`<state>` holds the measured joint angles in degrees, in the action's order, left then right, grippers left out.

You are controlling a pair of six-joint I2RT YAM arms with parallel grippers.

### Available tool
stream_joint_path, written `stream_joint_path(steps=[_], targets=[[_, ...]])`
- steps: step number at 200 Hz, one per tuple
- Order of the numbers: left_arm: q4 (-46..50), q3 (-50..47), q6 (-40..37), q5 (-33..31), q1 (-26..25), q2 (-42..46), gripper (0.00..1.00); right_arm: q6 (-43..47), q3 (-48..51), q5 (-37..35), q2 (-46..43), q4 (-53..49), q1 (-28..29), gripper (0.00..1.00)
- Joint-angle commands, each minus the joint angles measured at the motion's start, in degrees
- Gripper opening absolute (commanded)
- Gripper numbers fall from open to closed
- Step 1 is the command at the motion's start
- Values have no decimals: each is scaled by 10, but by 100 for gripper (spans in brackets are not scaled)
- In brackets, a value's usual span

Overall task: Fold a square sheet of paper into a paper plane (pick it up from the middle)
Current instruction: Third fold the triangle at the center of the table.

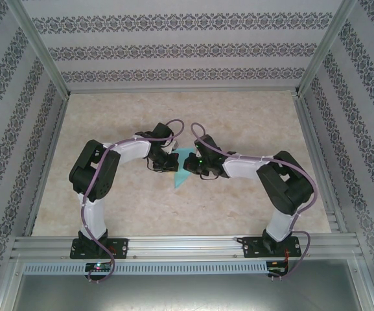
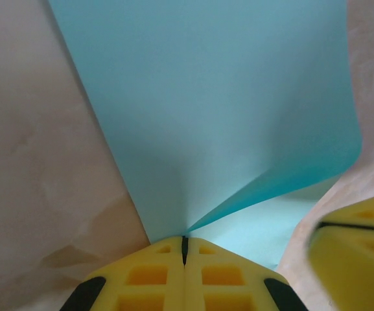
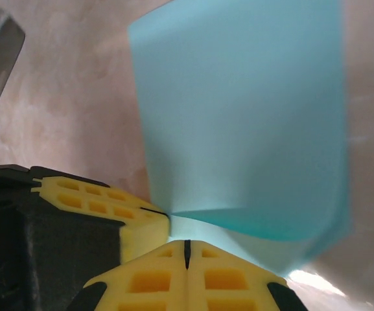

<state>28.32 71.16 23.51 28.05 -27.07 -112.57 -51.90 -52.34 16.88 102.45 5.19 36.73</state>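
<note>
On the left of the top view, the left arm (image 1: 96, 175) rises from its base at the near edge and bends inward across the pale marbled worktop (image 1: 109, 123). Its tip reaches the middle of the surface. There the left gripper (image 1: 166, 162) points toward the centre, just beside the turquoise sheet of paper (image 1: 179, 176).

In the left wrist view its two yellow fingers (image 2: 148, 278) are pressed fully together, leaving only a thin dark seam between them. The sheet of paper (image 2: 225, 110) comes out of that seam, pinched at a point. From there it opens upward into a wide smooth face, with a second layer curling off low to the right, so the sheet is folded over itself.

The sheet sits at the centre of the worktop, between the two arms. A narrow tip of it reaches toward the near edge in the top view.

Just right of it is the right gripper (image 1: 192, 164), facing the left one, with the two tips close together. In the right wrist view its yellow fingers (image 3: 225, 282) are also closed tight against each other. The lower layer of the sheet runs across to the left gripper's tips and looks nipped there, while the upper part stands up in front of the camera.

Farther right, the right arm (image 1: 284, 188) bends back to its base at the near edge.
</note>
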Motion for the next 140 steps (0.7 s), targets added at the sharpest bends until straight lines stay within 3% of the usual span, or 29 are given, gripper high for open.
stream_joint_path(steps=[1,53,107,140], targets=[[44,-11,-23,-87,3,-42,0,-4,-13,30,33,29,-3,0],[59,-15,-19,-118,3,-45,0,-55,49,-6,30,41,-45,0],[54,-5,-23,-98,4,-43,0,1,73,-94,-59,-51,-85,0],[43,11,-39,-80,3,-47,0,7,62,-49,-91,-20,-75,0]])
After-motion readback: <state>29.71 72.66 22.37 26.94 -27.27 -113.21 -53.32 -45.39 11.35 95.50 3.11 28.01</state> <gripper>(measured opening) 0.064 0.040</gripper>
